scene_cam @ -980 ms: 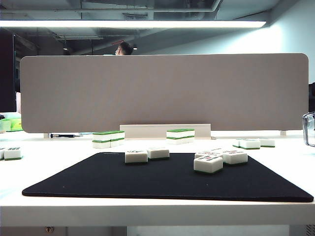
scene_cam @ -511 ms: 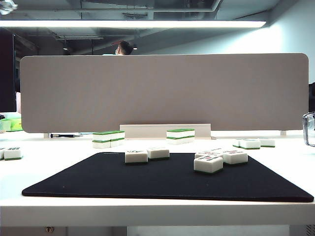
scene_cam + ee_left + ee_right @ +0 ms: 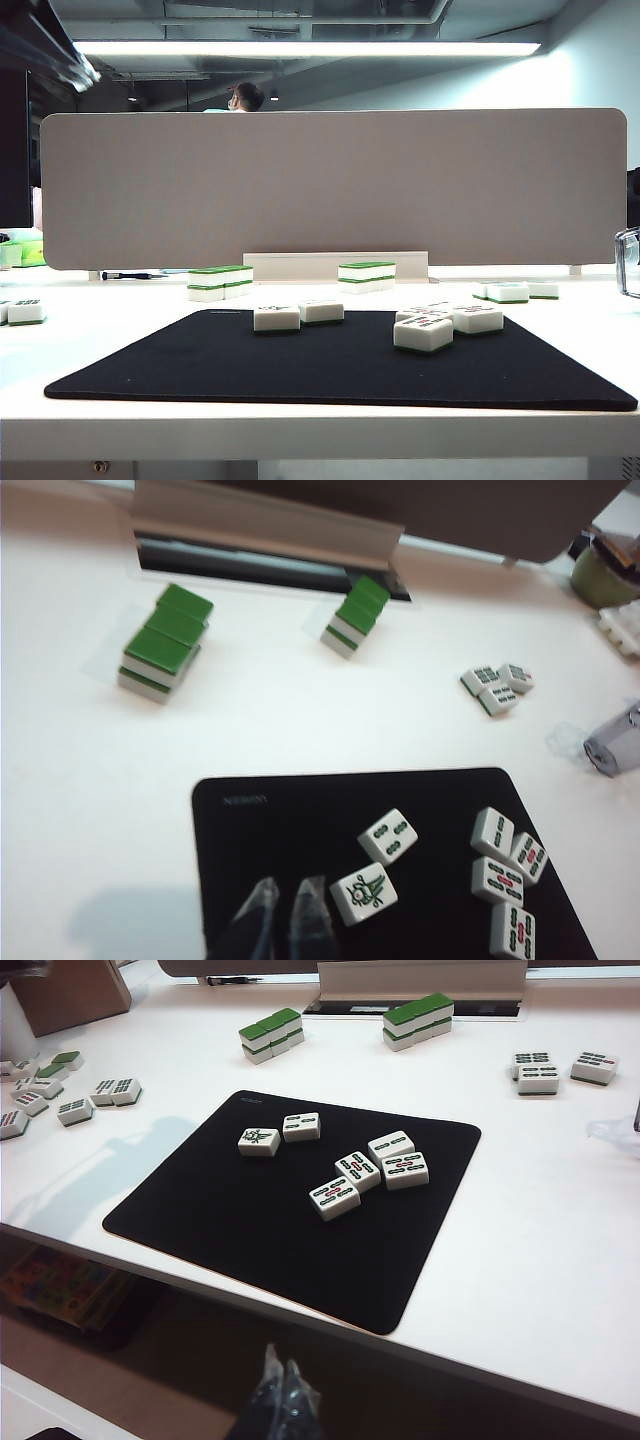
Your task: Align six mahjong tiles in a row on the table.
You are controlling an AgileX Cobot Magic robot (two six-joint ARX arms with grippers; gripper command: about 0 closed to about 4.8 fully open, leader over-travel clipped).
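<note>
1. Room-wise: the black mat [image 3: 300, 1220] sits near the front edge of the desk [image 3: 540, 1290], with bare white surface on both sides and behind it up to the grey divider panel [image 3: 330, 185]. The front half of the mat is open too.
2. The six mahjong tiles [image 3: 355, 1170] are all face up on the mat, toward its back half: a pair [image 3: 375, 865] on one side, touching at a corner, and a cluster of four [image 3: 505, 865] on the other, with a clear gap between the groups.
3. Off the mat I count two green-topped stacks [image 3: 270, 1035] by the divider, a few loose tiles on the right of the desk [image 3: 555, 1068], and more on the far left [image 3: 60, 1095].
4. Left claw [image 3: 283, 920]: tips pressed together, holding nothing, hovering high up, well away from the bird-marked tile [image 3: 364, 893].
5. Right claw [image 3: 278, 1390]: tips together, empty, hanging off the desk's front edge, well apart from the tiles.
6. Versus a second ago: a dark arm [image 3: 45, 45] has appeared in the exterior view's top left corner. The tiles haven't budged.
</note>
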